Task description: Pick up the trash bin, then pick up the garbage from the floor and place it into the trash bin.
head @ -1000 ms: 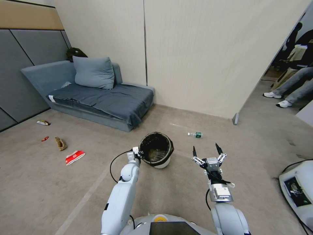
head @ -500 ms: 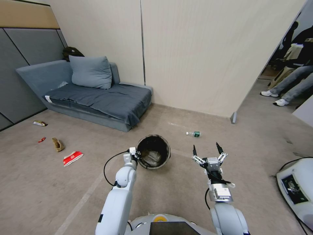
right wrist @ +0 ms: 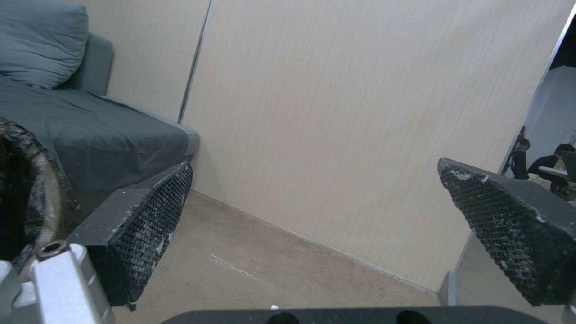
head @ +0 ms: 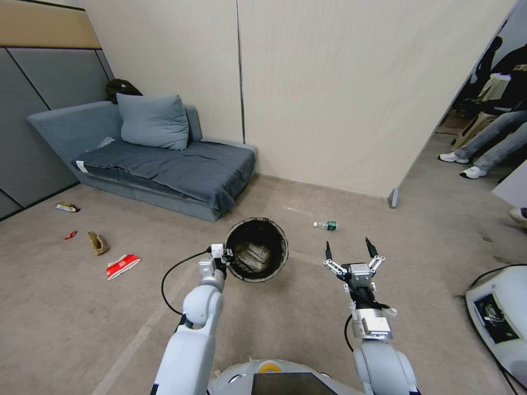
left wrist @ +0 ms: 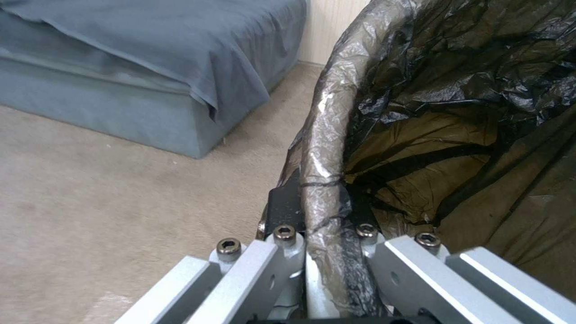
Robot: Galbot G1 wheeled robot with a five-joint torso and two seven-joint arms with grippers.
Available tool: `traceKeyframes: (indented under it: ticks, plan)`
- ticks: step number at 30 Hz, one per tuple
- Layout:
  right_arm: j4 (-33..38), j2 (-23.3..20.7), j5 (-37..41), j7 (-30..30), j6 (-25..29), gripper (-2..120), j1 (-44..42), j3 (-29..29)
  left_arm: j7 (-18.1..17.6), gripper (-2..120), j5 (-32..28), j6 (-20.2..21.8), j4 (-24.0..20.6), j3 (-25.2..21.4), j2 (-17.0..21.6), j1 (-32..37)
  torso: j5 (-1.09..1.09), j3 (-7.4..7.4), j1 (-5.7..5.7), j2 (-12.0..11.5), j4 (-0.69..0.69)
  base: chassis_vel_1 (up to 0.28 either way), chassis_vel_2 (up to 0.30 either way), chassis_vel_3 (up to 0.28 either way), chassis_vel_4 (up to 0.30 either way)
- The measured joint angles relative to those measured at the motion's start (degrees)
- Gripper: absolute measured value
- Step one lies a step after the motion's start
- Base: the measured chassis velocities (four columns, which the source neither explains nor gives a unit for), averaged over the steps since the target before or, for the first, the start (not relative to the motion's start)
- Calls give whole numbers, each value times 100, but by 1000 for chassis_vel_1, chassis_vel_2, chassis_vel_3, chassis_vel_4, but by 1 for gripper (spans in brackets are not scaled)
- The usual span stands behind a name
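Note:
The trash bin (head: 256,250), lined with a black bag, hangs above the floor, tilted so its mouth faces me. My left gripper (head: 224,259) is shut on its rim (left wrist: 324,180), one finger inside and one outside. My right gripper (head: 348,251) is held out in the air, open and holding nothing, its pads (right wrist: 153,202) wide apart. Garbage lies on the floor: a clear green-labelled bottle (head: 326,225) beyond the right gripper, and at the left a red-and-white carton (head: 122,266), a tan paper bag (head: 97,242), a small red scrap (head: 69,235) and a yellow wrapper (head: 67,207).
A grey sofa (head: 159,159) with a cushion stands against the wall at the back left. A beige partition wall (head: 351,93) ends at the right, with seated people's legs (head: 483,151) beyond it. A white device (head: 497,318) sits on the floor at the right.
My left gripper has lifted the trash bin off the floor and tipped its mouth more toward me. The right arm has stayed put. The whole picture shifted slightly between the first two frames.

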Motion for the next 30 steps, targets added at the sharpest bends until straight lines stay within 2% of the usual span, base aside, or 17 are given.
traceKeyframes:
  ticks: [3,8,15,18,30]
  plan:
    - [-32,0,21,-127,126,100,6,8,-9,1,170,-32,-391,29,146,292,1,0,0,0,1,0,0,0,0]
    - [-37,0,28,-150,146,100,7,13,-42,1,556,-201,-814,26,86,649,0,-1,0,1,0,0,0,0,0]
    - [-50,0,45,-156,163,100,11,12,-132,1,792,-454,-1013,116,47,905,1,-1,0,1,0,0,0,0,0]
    - [-76,0,76,-156,170,100,15,12,-140,1,971,-570,-1035,206,-83,1045,1,0,0,1,0,0,0,0,0]
    - [-167,0,187,-111,163,100,60,-3,-173,1,1016,-618,-1058,255,-188,1102,1,-1,0,1,1,-7,4,6,-8]
